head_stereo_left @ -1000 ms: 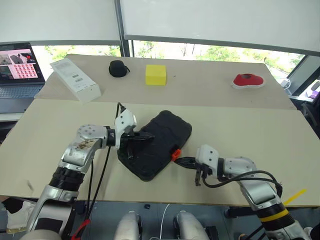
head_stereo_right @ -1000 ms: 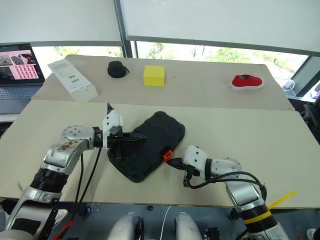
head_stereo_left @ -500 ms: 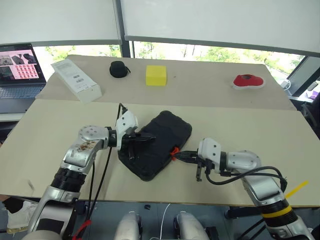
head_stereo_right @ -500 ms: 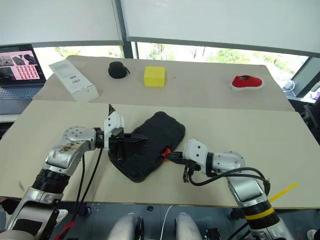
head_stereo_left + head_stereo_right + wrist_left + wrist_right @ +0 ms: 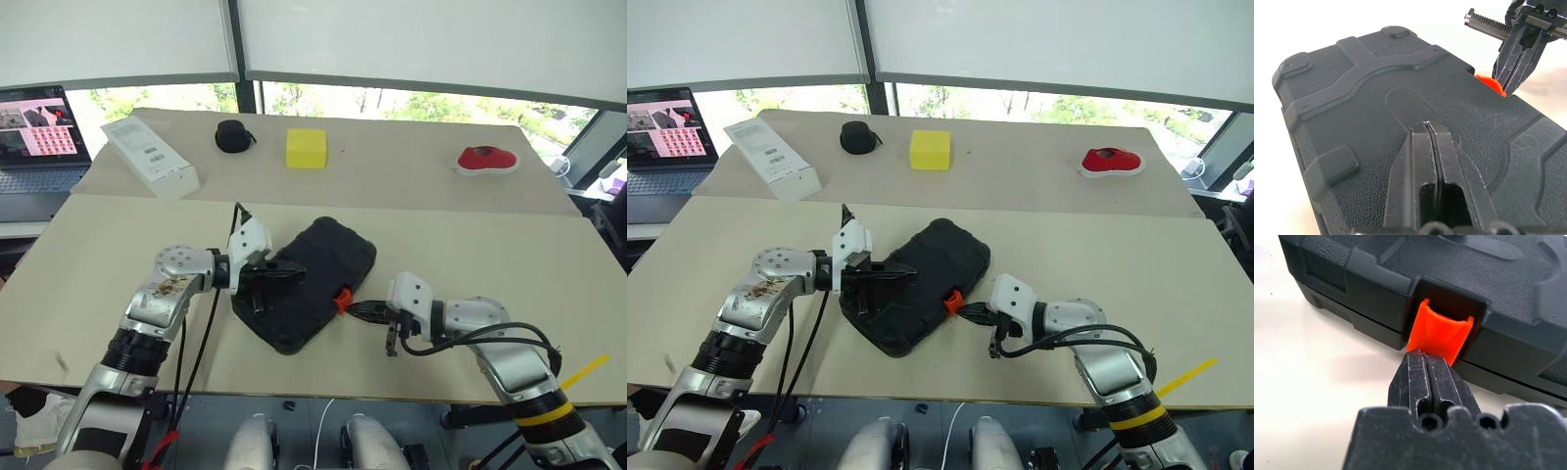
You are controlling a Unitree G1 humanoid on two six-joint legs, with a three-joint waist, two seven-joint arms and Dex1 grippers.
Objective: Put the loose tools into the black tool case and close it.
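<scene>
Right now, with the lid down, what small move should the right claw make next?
Probably push the orange latch up until it snaps: the shut right claw sits at its lower edge, the latch flares out, and the left claw rests on the black tool case.

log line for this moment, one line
case: lid down | left gripper: shut, on lid | right gripper: shut, at orange latch | latch: not flush

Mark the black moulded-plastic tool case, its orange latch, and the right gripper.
black moulded-plastic tool case [image 5: 323, 264]: left eye view, lid's middle.
orange latch [image 5: 1441, 332]: right wrist view, the tab's face.
right gripper [image 5: 357, 309]: left eye view, shut fingertips.
</scene>
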